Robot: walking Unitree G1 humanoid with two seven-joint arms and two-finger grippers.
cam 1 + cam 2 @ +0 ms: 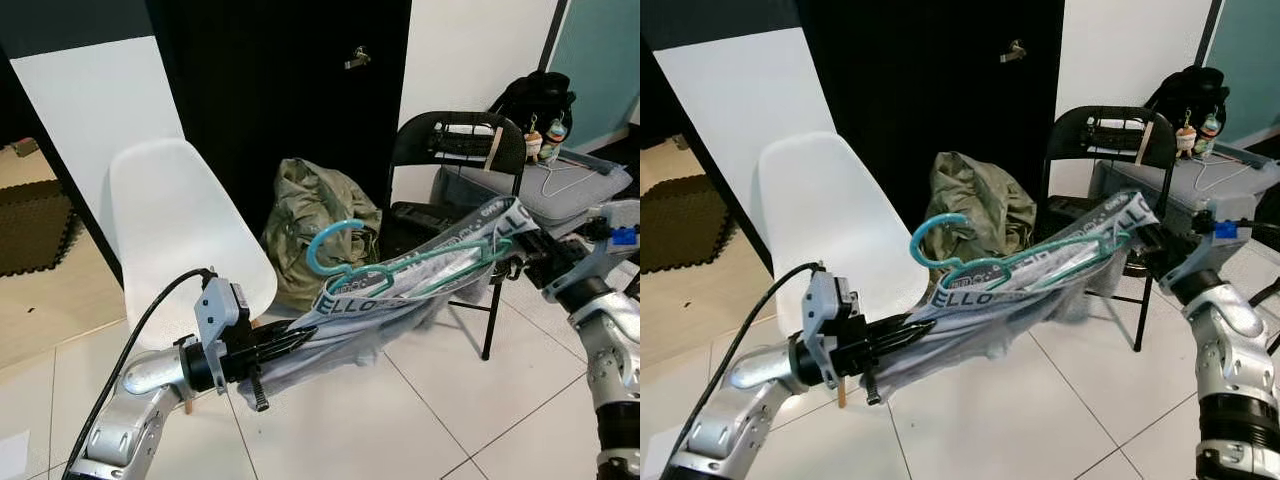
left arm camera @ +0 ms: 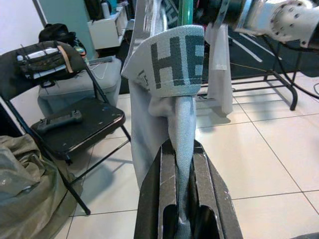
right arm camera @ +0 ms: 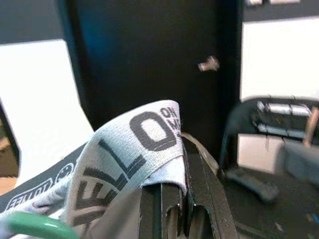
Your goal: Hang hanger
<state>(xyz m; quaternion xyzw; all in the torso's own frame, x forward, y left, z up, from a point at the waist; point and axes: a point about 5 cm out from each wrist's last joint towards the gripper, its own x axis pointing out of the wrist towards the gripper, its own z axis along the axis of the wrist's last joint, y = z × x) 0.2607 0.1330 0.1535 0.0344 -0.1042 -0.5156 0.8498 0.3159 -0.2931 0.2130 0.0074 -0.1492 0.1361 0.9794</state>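
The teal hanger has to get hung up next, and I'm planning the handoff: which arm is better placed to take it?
Probably the right. The right gripper grips the grey garment beside the teal hanger's arm; the left gripper pinches the cloth's far lower end, though nearer the hook.

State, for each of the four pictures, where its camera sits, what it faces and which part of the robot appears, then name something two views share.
Left eye: on the head, facing forward and down at the garment stretched between both arms, with the teal hanger.
Right eye: beside it, same scene, with the white chair.
Left wrist: looks along the left gripper, shut on the garment, toward the black folding chair.
Right wrist: looks along the right gripper, shut on the garment, toward the dark door.
Shared: both wrist views show the garment's lettered band.
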